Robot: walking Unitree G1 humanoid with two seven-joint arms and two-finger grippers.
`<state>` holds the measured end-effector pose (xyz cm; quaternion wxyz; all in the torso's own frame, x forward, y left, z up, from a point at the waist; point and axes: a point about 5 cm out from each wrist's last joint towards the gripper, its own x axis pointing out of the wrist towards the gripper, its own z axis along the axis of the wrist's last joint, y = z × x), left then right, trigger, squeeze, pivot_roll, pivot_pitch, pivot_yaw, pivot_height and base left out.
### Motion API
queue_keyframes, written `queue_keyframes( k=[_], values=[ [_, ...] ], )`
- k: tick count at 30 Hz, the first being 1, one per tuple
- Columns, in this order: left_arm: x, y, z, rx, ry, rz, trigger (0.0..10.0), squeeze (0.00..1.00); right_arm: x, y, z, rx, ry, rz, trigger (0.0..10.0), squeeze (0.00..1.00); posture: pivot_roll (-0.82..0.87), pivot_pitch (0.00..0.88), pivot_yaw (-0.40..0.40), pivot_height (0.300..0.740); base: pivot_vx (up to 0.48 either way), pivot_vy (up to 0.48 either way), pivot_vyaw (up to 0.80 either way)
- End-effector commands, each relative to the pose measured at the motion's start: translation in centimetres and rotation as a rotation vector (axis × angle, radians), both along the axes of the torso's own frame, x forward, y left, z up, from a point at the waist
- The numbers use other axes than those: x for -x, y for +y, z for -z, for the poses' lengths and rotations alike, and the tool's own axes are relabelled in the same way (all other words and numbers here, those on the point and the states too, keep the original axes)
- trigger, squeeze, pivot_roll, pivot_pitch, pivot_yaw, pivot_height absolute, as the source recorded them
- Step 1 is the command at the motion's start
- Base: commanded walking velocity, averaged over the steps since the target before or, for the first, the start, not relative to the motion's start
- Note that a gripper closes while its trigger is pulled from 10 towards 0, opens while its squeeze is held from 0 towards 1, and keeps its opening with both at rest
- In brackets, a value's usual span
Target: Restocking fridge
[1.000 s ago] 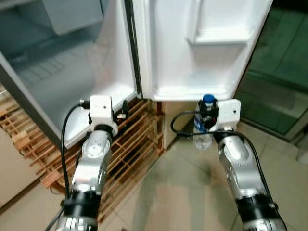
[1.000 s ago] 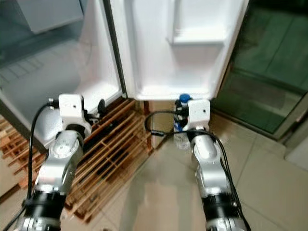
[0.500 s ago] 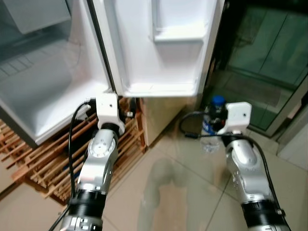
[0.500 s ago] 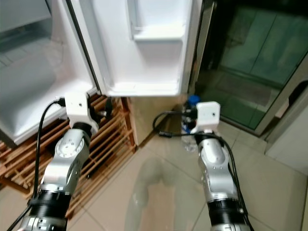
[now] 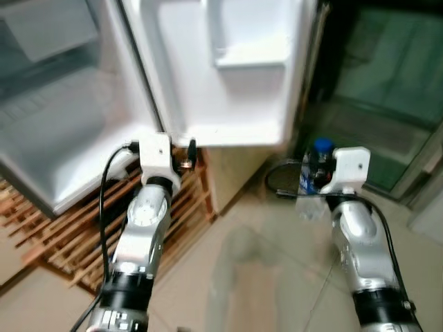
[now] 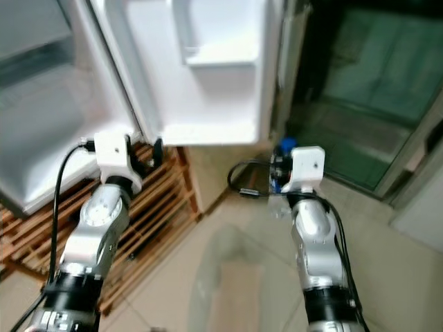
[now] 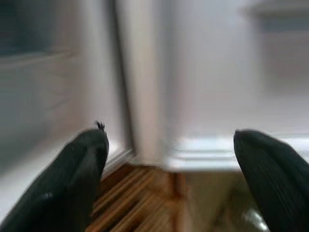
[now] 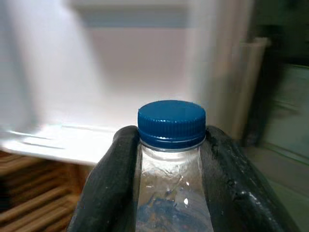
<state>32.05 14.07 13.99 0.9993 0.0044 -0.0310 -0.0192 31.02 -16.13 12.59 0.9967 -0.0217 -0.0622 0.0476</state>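
I have the clear plastic water bottle with the blue screw cap (image 8: 172, 124) in my right gripper (image 8: 172, 159), the two black fingers (image 8: 110, 186) clamped on its neck and shoulder just under the cap. In the head views the bottle hangs upright in front of the right wrist, above the tiled floor (image 5: 263, 277) and to the right of the open white fridge door (image 5: 221, 69), below the level of the door's lower ledge.

I judge the bottle full or near full, so fairly heavy for a neck grip; the wall is thin and smooth and would dent or slip if squeezed lower on the body. The stiff ring under the cap is the safest hold, and I would keep it vertical so it does not swing.

My left gripper (image 7: 169, 159) is empty, its fingers spread wide, held near the bottom corner of the door above the wooden slatted pallet (image 5: 62, 228) that carries the fridge.
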Motion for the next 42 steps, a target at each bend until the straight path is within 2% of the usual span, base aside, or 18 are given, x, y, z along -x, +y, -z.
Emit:
queue_keyframes(
  k=[1,8,12,14,18,21,26,29,32,37,42],
  values=[
    [-0.1,0.3,-0.5,0.012,-0.022,-0.019,10.0,0.0,-0.1,0.6,-0.7,0.006,-0.028,-0.035,10.0,0.23,-0.05,0.0,0.074,0.74,0.48,0.0,0.6],
    [0.1,0.3,-0.9,0.03,-0.044,-0.016,10.0,0.0,-0.2,0.9,-1.0,0.009,-0.039,-0.048,10.0,0.23,-0.05,0.0,0.073,0.74,0.458,0.0,0.6],
    [0.0,0.1,-1.4,0.045,-0.066,-0.008,10.0,0.0,-0.3,1.8,-2.2,0.02,-0.056,-0.116,10.0,0.2,-0.05,0.0,0.07,0.74,0.106,0.0,0.16],
    [0.0,0.1,-1.4,0.047,-0.067,-0.006,10.0,0.0,-0.2,2.8,-3.3,0.028,-0.071,-0.194,10.0,0.18,-0.05,0.0,0.071,0.74,0.0,0.0,0.0],
    [0.1,-0.1,-1.4,0.052,-0.066,0.006,10.0,0.0,1.3,5.7,-4.7,0.074,-0.048,-0.48,10.0,0.15,-0.06,0.0,0.073,0.74,0.0,0.0,0.0],
    [0.1,-0.2,-1.4,0.053,-0.063,0.009,10.0,0.0,1.7,6.1,-5.1,0.072,-0.037,-0.536,10.0,0.14,-0.06,0.0,0.073,0.74,0.0,0.0,0.0],
    [0.1,-0.3,-1.3,0.053,-0.059,0.015,10.0,0.0,1.1,5.9,-5.4,0.109,-0.036,-0.517,10.0,0.13,-0.06,0.0,0.078,0.74,0.0,0.0,0.0],
    [0.2,-0.3,-1.3,0.051,-0.056,0.02,10.0,0.0,0.5,5.5,-6.1,0.146,-0.069,-0.476,10.0,0.14,-0.05,0.0,0.079,0.74,0.0,0.0,0.0],
    [0.3,-0.2,-1.2,0.049,-0.052,0.022,10.0,0.0,-1.0,4.3,-7.7,0.246,-0.177,-0.344,10.0,0.14,-0.05,0.007,0.084,0.74,0.0,0.0,0.0],
    [0.6,0.0,-1.1,0.042,-0.046,0.028,10.0,0.0,-2.0,4.1,-9.2,0.31,-0.278,-0.269,10.0,0.11,-0.03,0.019,0.093,0.74,0.0,0.0,0.0],
    [0.7,0.2,-1.1,0.034,-0.038,0.031,10.0,0.0,-2.7,4.2,-10.1,0.318,-0.339,-0.237,10.0,0.08,-0.03,0.029,0.104,0.74,0.0,0.0,0.0]
  ],
)
